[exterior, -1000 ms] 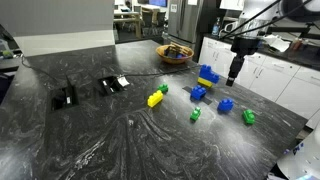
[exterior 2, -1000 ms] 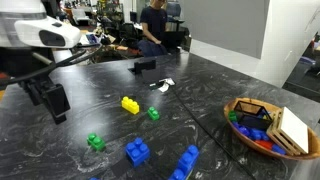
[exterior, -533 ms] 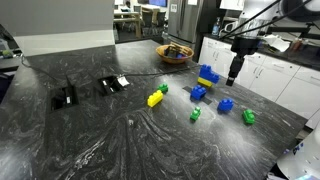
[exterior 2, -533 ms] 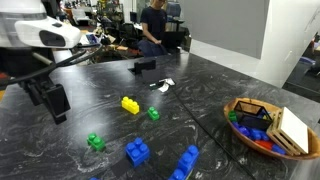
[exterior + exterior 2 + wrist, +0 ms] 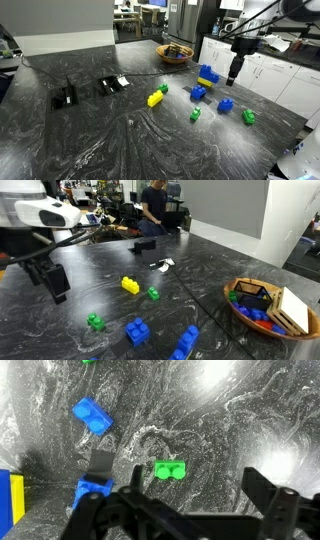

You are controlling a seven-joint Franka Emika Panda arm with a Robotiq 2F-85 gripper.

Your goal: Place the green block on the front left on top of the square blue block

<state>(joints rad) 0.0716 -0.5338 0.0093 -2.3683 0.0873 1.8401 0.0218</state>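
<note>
The narrow light-green block lies on the dark marble table, also seen in an exterior view and in the wrist view. The square blue block lies a little to its right and shows lower left in the wrist view. My gripper hangs well above the table behind the blue block, open and empty; it also shows in an exterior view. In the wrist view its fingers spread wide, with the green block just inside the left finger.
A longer blue brick and a large blue-and-yellow piece lie nearby. Also present are a darker green brick, a yellow brick with a small green one, a basket and two black objects.
</note>
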